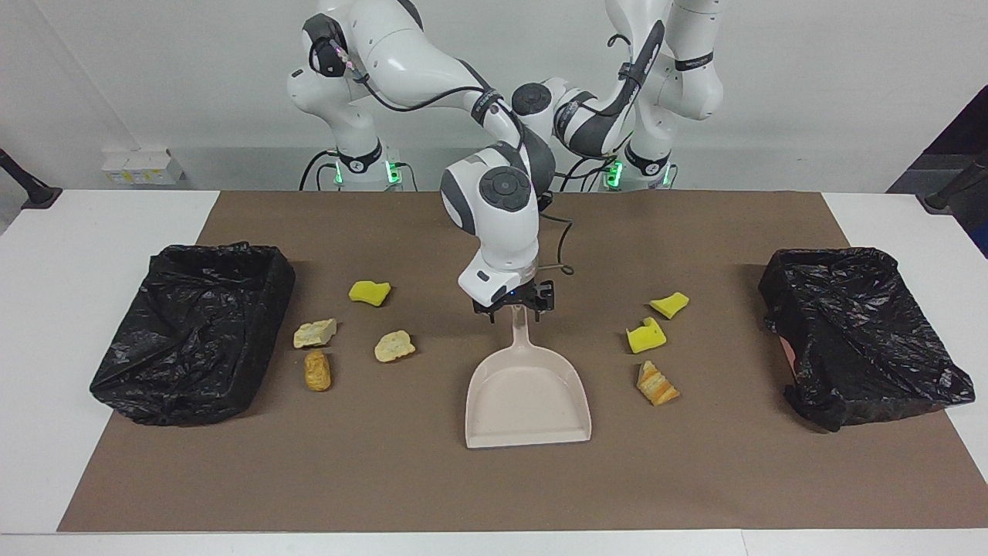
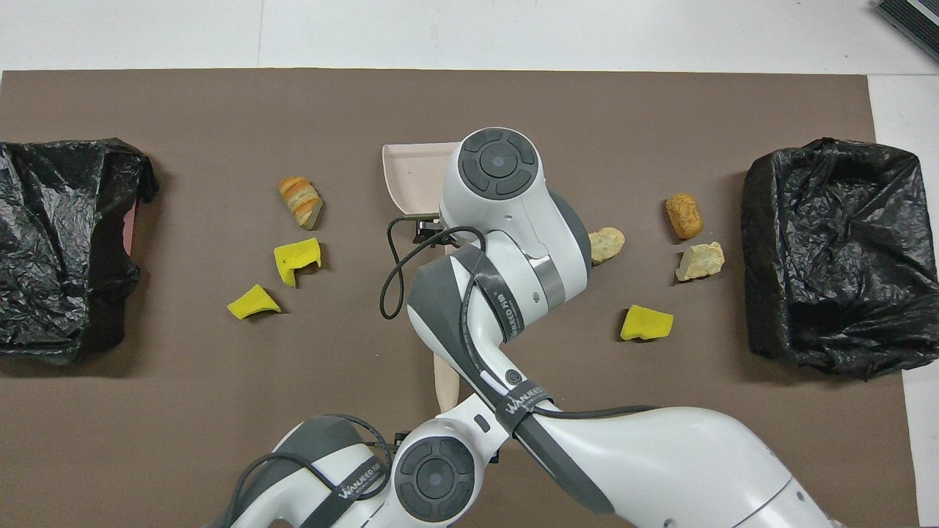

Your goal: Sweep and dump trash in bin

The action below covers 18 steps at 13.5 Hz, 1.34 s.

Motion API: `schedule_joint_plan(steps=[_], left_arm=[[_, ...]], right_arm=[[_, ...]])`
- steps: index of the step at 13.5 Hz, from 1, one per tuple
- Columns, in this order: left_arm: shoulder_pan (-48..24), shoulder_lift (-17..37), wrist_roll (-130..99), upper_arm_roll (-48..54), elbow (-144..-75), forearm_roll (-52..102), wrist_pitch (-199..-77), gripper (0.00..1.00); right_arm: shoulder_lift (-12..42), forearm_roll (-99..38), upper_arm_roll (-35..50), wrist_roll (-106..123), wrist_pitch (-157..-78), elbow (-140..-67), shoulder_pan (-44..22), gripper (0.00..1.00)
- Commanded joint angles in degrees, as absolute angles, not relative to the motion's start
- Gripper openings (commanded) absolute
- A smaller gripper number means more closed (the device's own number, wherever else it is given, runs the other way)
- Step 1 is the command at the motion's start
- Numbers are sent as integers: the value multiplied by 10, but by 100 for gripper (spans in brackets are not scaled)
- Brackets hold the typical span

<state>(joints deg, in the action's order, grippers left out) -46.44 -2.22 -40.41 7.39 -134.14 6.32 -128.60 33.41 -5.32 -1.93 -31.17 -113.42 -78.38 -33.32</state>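
Facing view: the right gripper (image 1: pixel 515 303) sits at the centre of the frame, down at the tip of the dustpan's (image 1: pixel 529 398) handle. Whether it is gripping the handle cannot be told. The dustpan lies flat on the brown mat (image 1: pixel 494 479), with its wide mouth toward the bottom of the frame.

The trash lies on the mat in two groups, all of it outside the bins. Left of centre are four pieces:
- a yellow sponge chunk (image 1: pixel 369 292)
- a pale lump (image 1: pixel 315 333)
- a cream lump (image 1: pixel 394 346), the piece closest to the dustpan
- a brown bread piece (image 1: pixel 317 370), just below the pale lump

Right of centre are three pieces in a loose column:
- a yellow wedge (image 1: pixel 669 304)
- a notched yellow chunk (image 1: pixel 646 337)
- a striped bread piece (image 1: pixel 657 384)

One bin lined with a black bag (image 1: pixel 193 324) stands at the left edge of the mat. Another bin (image 1: pixel 864 332) stands at the right edge.

In the overhead view the left arm (image 2: pixel 433 477) comes in at the bottom centre, and its wrist hides the left gripper, which is closed. A beige stick (image 2: pixel 444 381) runs up the frame from under that wrist and passes beneath the right arm. Whether the left gripper holds it cannot be seen.
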Motion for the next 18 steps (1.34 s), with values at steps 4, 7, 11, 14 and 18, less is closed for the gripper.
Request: schedule_joint_plan(steps=[4,7,11,14,18], left_arm=[[-437,-56,-367,59,-1346,70,-1231,0],[-410,-85,-337,55,-1341,70,-1145,0],[-349,-131,-316,55,-1341,69,-1086,0],[-259,-155,-261,54,-1335,69,-1054,0],[-154,-128,-237,54,-1287,64,-1043,0]], right_arm=[[334,-62,-14,-274,-1159,-823,-349,68],[333,-61,-13,-274,-1157,-831,-351,47],[330,-62,-14,-275,-1150,-823,-345,13],[330,-55,-14,-274,-1153,-823,-345,45],[316,-52,-18,-243,-1148,-825,-344,0]])
